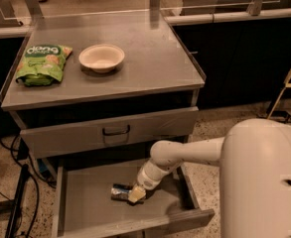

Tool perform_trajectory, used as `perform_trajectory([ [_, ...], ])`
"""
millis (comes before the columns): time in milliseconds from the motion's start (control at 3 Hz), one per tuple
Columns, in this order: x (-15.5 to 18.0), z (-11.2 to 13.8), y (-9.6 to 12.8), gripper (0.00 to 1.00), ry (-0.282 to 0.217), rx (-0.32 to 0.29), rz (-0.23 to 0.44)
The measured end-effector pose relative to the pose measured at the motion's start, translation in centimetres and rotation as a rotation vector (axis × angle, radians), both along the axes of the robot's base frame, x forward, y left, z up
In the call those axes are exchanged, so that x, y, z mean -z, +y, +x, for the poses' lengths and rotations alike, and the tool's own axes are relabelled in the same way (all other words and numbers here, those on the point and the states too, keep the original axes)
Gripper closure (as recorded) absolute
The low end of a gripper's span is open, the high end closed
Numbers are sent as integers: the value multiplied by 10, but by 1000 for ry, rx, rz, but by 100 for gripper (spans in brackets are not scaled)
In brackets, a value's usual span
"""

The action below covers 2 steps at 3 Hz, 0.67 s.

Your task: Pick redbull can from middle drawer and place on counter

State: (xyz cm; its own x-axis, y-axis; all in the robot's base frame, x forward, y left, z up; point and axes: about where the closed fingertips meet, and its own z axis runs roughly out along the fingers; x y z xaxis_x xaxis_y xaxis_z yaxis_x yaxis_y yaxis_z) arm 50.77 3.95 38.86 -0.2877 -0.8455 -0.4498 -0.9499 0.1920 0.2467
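Observation:
The redbull can [119, 192] lies on its side on the floor of the open middle drawer [85, 202], near the drawer's centre. My gripper [135, 194] reaches down into the drawer on the white arm [184, 155] and sits at the can's right end, touching or around it. The counter [145, 63] is the cabinet's grey steel top, above the drawers.
A green snack bag [40, 63] lies at the counter's left and a cream bowl [102, 57] stands beside it. A closed drawer front with a black pull handle [116, 130] sits above the open drawer. Cables [16, 202] run on the floor at left.

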Motion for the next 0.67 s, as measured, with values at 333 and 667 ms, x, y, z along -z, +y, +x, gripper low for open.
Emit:
perform_trajectory([
  [333, -42, 4, -7, 100, -65, 10, -2],
  [667, -77, 6, -21, 100, -114, 38, -16],
])
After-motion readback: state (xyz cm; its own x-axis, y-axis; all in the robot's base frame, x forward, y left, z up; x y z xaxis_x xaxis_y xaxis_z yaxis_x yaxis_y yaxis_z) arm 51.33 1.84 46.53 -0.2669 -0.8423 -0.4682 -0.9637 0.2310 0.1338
